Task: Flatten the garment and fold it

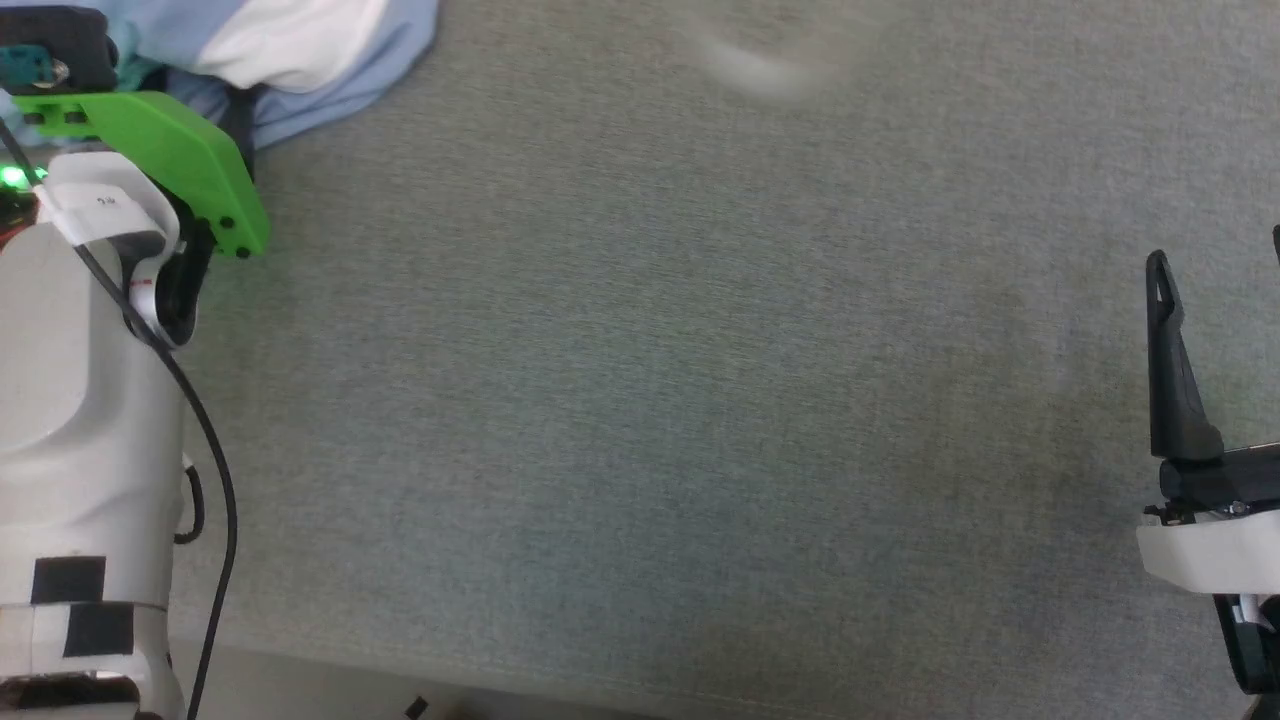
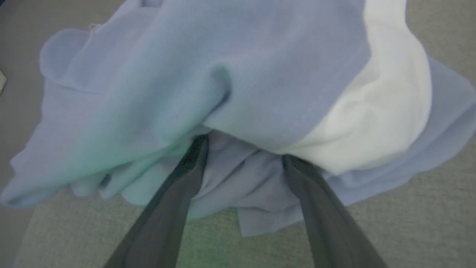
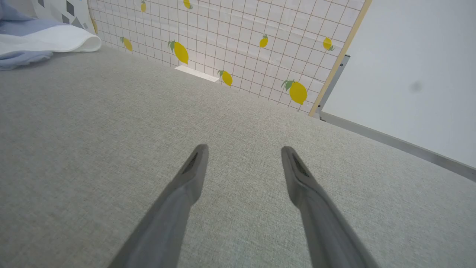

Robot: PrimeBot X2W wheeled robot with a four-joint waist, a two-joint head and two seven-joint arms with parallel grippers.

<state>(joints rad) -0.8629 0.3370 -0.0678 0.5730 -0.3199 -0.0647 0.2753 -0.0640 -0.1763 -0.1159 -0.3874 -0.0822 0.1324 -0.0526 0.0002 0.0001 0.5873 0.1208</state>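
**A:** Start big. What is there?

**B:** A grey cloth-covered counter (image 1: 640, 400), mostly bare. The garment (image 1: 300, 50) lies at its far left in the head view. It is a crumpled heap of light blue with a white part on top, not spread out at all.

**A:** And the arms?

**B:** The left gripper (image 2: 244, 149) is spread wide. Both its fingers (image 2: 167, 208) are pushed in under the near folds of the heap, with their tips covered by cloth. Cloth lies between them, but they pinch nothing. The right gripper (image 3: 243, 149) is spread just as wide above bare counter, well apart from the garment.

**A:** What could go wrong from here?

**B:** My guess is a blind grab. The folds bunch over the left fingertips and hide which layer is which. If it closes here, it could clamp several layers at once and lift a lump instead of one edge. The right gripper is also far off, so a pull from the left side alone might drag the whole heap across the counter rather than open it. A tip could snag inside a fold too.

**A:** And the count?

**B:** There is one counter, one garment and two grippers. Each gripper has two fingers, so four in all. One white patch shows on the cloth.
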